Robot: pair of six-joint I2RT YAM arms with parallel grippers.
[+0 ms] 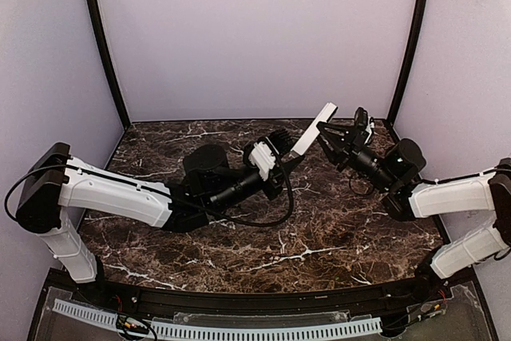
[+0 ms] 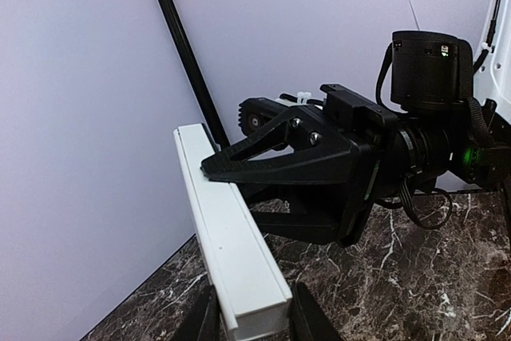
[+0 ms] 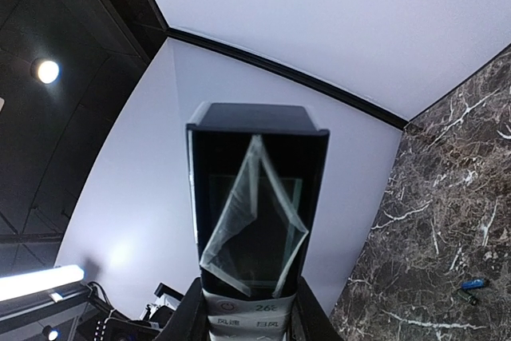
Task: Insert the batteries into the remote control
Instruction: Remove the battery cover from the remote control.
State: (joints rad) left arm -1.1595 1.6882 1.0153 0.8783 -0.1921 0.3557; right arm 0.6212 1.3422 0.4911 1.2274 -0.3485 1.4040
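Note:
The remote control (image 1: pixel 314 128) is a slim white bar held tilted above the table, between both arms. My left gripper (image 1: pixel 289 157) is shut on its lower end; in the left wrist view the white bar (image 2: pixel 227 229) rises from between my left gripper's (image 2: pixel 251 322) fingers. My right gripper (image 1: pixel 324 135) is shut across the bar higher up, its black fingers (image 2: pixel 275 157) above and below it. In the right wrist view the remote's dark screen end (image 3: pixel 254 197) sticks out of my right gripper (image 3: pixel 247 321). A small blue battery (image 3: pixel 473 283) lies on the table with a darker cell (image 3: pixel 468 298) beside it.
The dark marble table (image 1: pixel 335 229) is enclosed by pale walls and black corner posts (image 1: pixel 104 45). The right arm's wrist motor (image 2: pixel 427 69) fills the right side of the left wrist view. A peeling clear film (image 3: pixel 239 221) hangs over the remote's screen.

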